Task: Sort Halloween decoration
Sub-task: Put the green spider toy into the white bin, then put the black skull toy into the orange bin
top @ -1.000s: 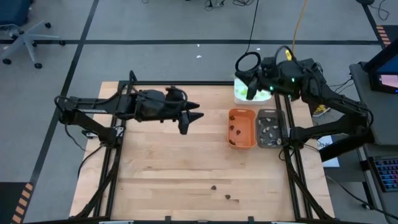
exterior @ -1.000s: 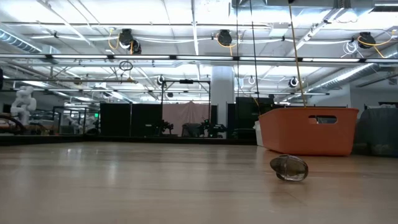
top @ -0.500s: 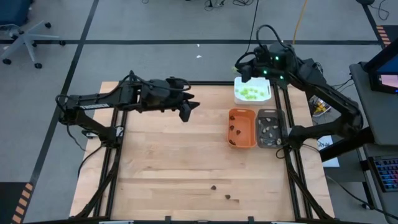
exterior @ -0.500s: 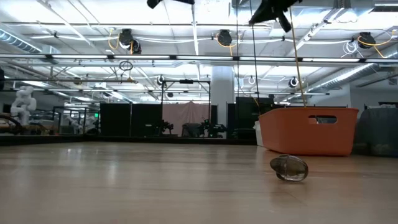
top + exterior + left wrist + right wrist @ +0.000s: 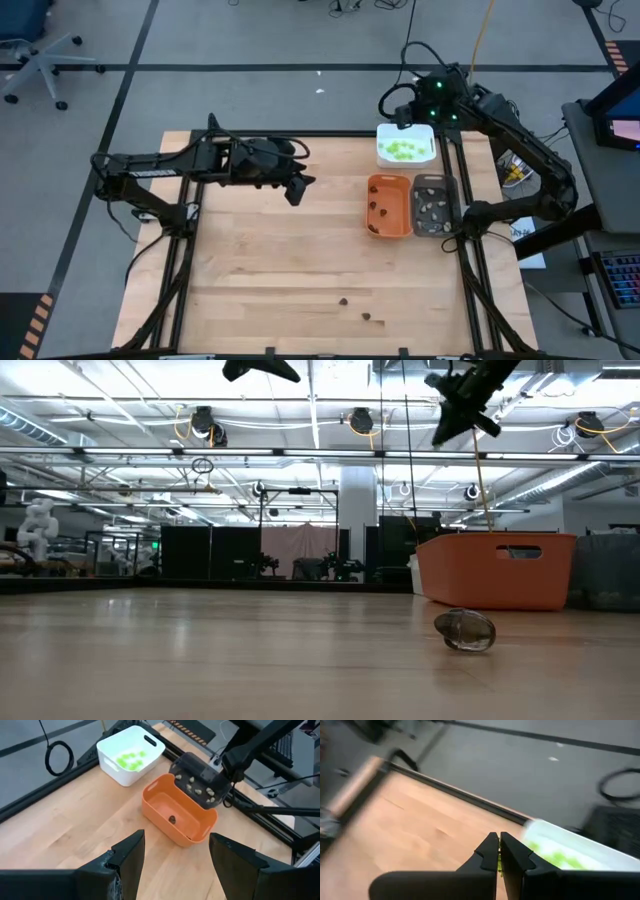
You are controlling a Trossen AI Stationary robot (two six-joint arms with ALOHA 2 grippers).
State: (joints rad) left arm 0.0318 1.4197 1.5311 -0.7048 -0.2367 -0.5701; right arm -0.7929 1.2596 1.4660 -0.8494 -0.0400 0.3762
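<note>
High view: the wooden table (image 5: 270, 260) fills the middle of the frame, the biggest thing there. The left arm (image 5: 160, 170) reaches in from the left edge across the table's upper part, and its left gripper (image 5: 296, 187) hangs above bare wood just left of centre. In the left wrist view its two fingers (image 5: 131, 855) stand spread with nothing between them.

The right arm (image 5: 520, 140) bends in from the right edge to the upper right, where the right gripper (image 5: 405, 105) sits just above the upper edge of the white tray (image 5: 428, 134). In the right wrist view its fingers (image 5: 490, 851) are pressed together, and a bit of lime-green shows just behind their tips; whether anything is pinched cannot be told.

Three trays sit right of centre. The white tray is uppermost and holds the lime-green pieces (image 5: 404, 150). Below it stand the orange tray (image 5: 402, 212) and, touching its right side, the grey tray (image 5: 433, 184). Dark brown pieces (image 5: 378, 210) lie in the orange tray, and pale beige-grey pieces (image 5: 434, 210) in the grey one.

Two more dark brown pieces lie on bare wood in the lower middle of the frame, one (image 5: 343, 300) up and left of the other (image 5: 367, 319), well apart from the trays. In the low view a single piece (image 5: 465, 630) rests on the tabletop, right of centre, in front of the orange tray.
</note>
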